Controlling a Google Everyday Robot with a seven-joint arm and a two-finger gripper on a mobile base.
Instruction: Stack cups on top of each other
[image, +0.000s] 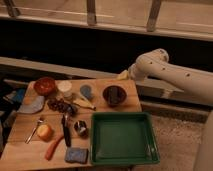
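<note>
The small white round cup (64, 88) and the small pale blue-grey round cup (86, 91) stand near each other on the wooden surface (20, 150), not stacked yet. The claw (123, 75) hangs open and empty by the back edge, probably so it can reach one.

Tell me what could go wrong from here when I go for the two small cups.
1. The pincer sits at the table's back edge, just behind the dark bowl. Swinging left toward the blue-grey cup could clip that bowl.
2. A banana lies close in front of the blue-grey cup, so a low grasp may snag it.
3. The white cup stands near the blue-grey one and could get knocked over.
</note>
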